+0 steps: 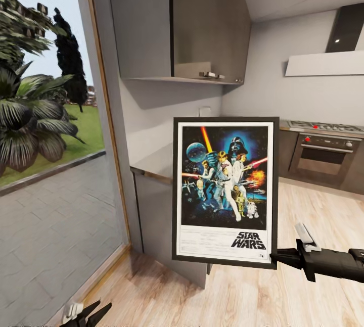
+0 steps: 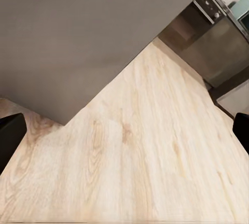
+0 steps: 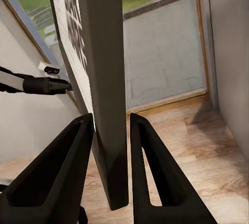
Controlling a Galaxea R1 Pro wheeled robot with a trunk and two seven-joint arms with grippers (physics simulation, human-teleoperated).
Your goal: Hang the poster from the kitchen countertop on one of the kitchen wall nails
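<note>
The framed upright Star Wars poster (image 1: 225, 191) stands upright in mid-air at the centre of the head view, its lower corner at five o'clock pinched between the two fingers of the black right gripper (image 1: 277, 258), which reaches in from three o'clock. In the right wrist view the poster's edge (image 3: 106, 94) sits between both fingers (image 3: 57, 174). Behind the poster runs the grey glossy kitchen countertop (image 1: 156, 165), with the grey wall cabinet (image 1: 177, 21) above it at twelve o'clock. The steel built-in oven (image 1: 323, 157) lies at three o'clock, under the hob (image 1: 323, 126). The tall glass window (image 1: 50, 114) fills nine o'clock. The black left gripper (image 1: 86, 315) sits low at seven o'clock, over the pale wooden plank floor (image 1: 242, 296).
</note>
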